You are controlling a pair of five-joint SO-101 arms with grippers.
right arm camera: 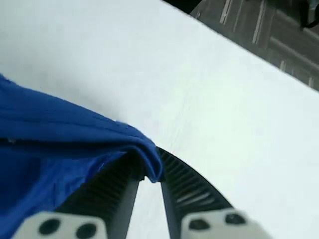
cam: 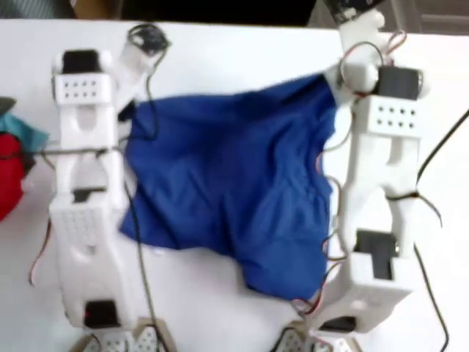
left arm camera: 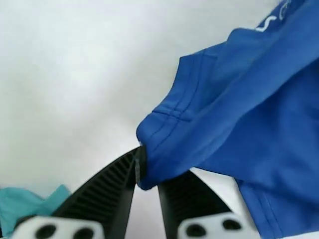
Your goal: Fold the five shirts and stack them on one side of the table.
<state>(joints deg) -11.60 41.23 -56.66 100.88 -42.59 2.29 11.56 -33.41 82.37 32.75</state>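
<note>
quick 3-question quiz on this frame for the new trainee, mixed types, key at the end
1. True or false: the left gripper and the right gripper are each shut on an edge of the blue shirt.
2. Multiple choice: what lies at the edge of the table on the left gripper's side?
A. a red cloth and a teal cloth
B. a neat stack of five folded shirts
C. a cardboard box
3. Fill in: the blue shirt is spread out between the two ___.

Key: 1 true; 2 A; 3 grippers.
</note>
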